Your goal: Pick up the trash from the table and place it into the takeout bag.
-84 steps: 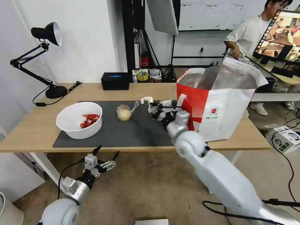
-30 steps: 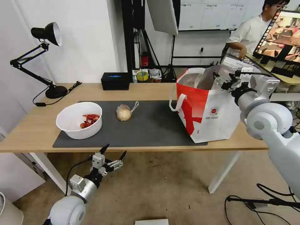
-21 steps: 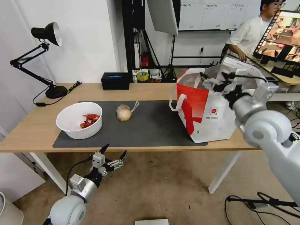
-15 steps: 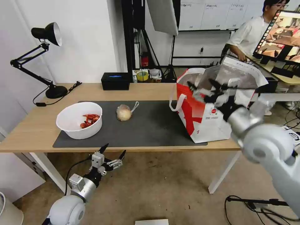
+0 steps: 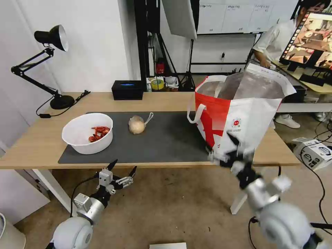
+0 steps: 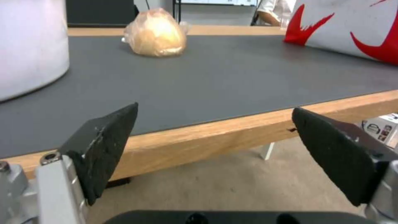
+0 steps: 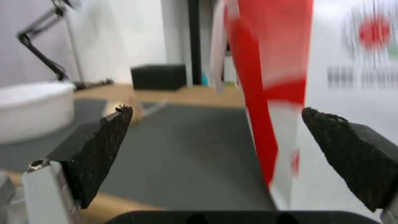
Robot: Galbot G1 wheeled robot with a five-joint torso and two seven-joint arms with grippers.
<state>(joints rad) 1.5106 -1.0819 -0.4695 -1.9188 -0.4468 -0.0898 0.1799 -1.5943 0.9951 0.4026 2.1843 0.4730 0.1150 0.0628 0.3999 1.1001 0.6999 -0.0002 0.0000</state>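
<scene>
A long light-wood table carries a dark grey mat. On the mat sit a white bowl of red crayfish shells and, well apart, a knotted clear bag with a beige lump. The red-and-white takeout bag stands open at the mat's right end. The right gripper – blurred, apparently empty – hangs at the table's front edge before the bag, fingers spread. The left gripper waits below the edge, fingers apart. A black desk lamp and black box stand near the white wall.
</scene>
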